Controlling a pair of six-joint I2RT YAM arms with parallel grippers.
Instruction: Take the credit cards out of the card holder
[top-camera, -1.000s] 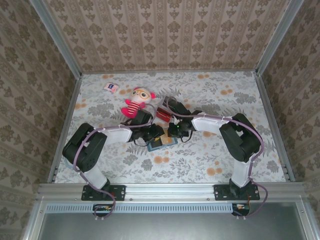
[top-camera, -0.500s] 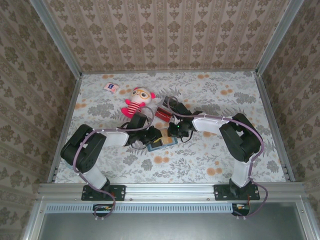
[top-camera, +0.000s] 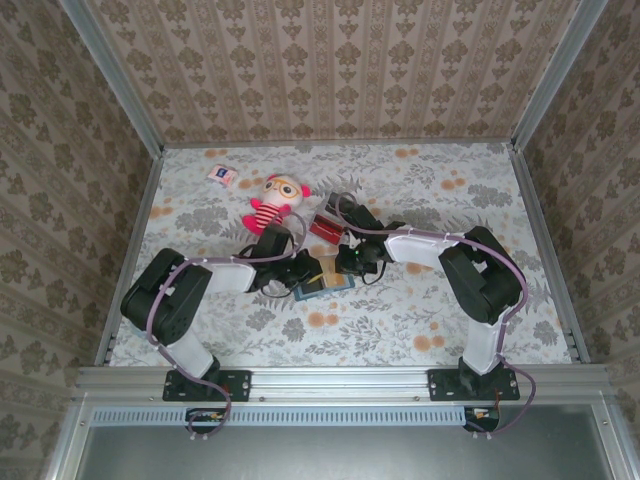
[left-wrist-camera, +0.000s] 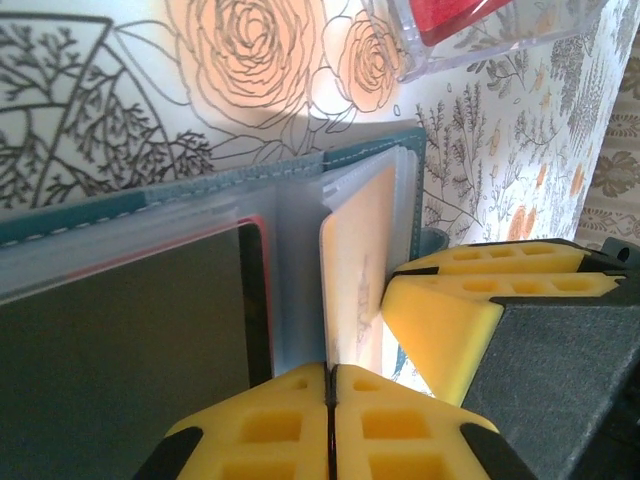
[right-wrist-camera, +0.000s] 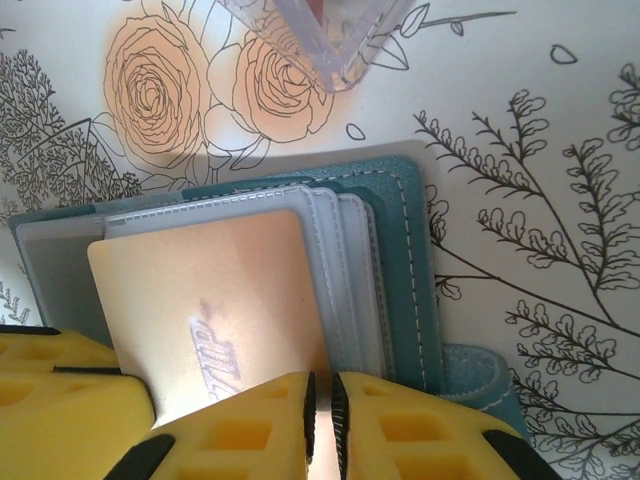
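Where tan card juts from card holder, the left gripper pinches it.

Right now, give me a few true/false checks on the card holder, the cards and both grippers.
1. The card holder lies open on the table. True.
2. The left gripper is wide open. False: it is shut, with the tan card running edge-on into the seam between its fingers.
3. The plush doll lies on the card holder. False: it lies apart from it, farther back.
4. A dark card sits in a clear sleeve of the holder. True.
5. The right gripper is up by the back wall. False: it is down at the holder, shut.
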